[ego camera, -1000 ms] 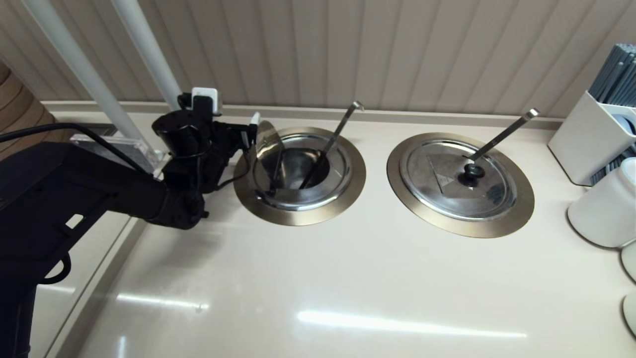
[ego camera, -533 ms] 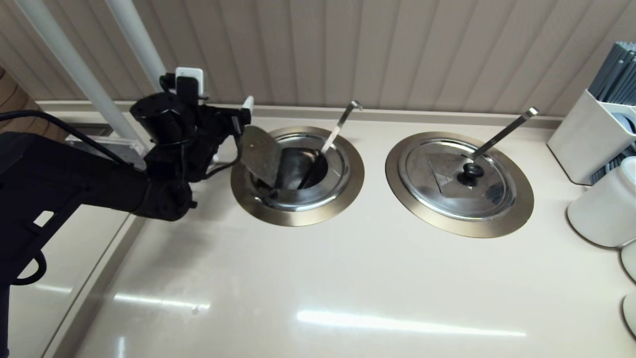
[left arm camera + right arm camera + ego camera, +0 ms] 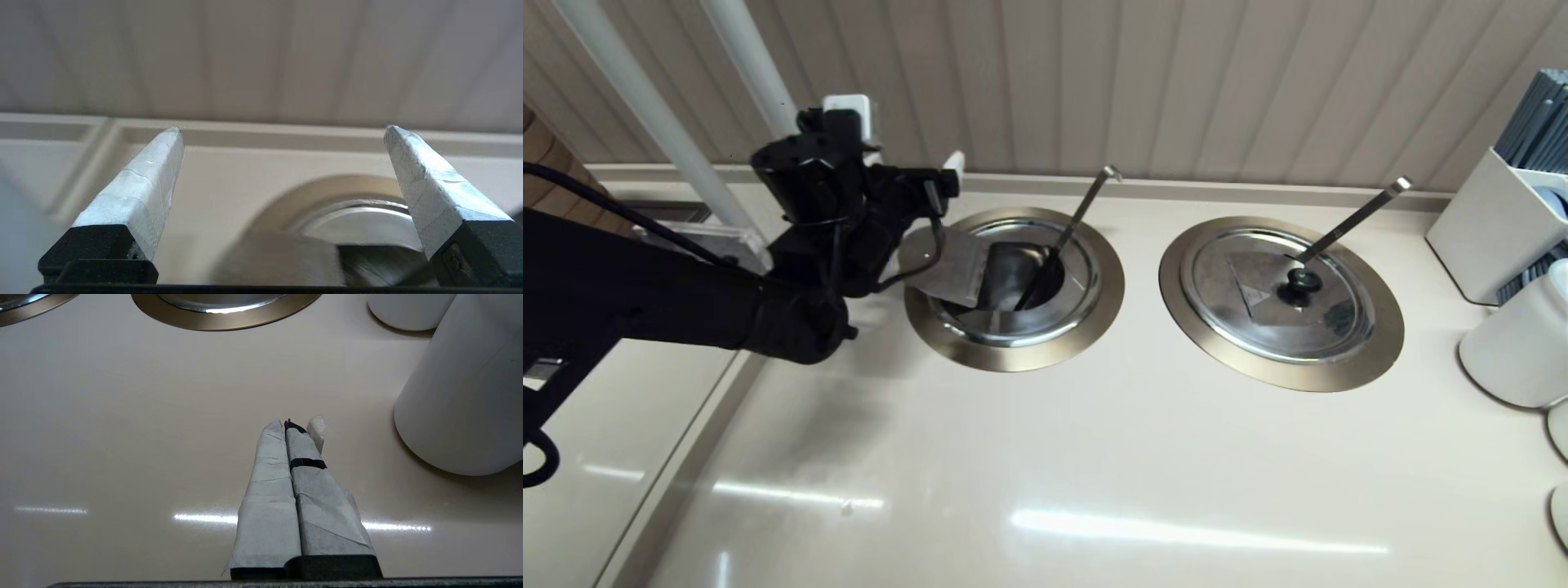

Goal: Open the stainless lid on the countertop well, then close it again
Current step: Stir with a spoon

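Your left gripper [image 3: 947, 175] was spread wide and held nothing, just past the far-left side of the round brass-ringed steel well [image 3: 980, 353]. The shiny round steel lid [image 3: 947, 269] lay folded back, nearly flat, over the well's left rim, so the hooked ladle [image 3: 1072, 222] had room. Your right gripper [image 3: 300, 424] was pressed together, parked low over the pale counter [image 3: 1045, 457].

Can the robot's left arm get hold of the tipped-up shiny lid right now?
Probably not. The left gripper is open but well above the stainless lid, which is folded back to the left on the countertop well, though nothing sits between them.
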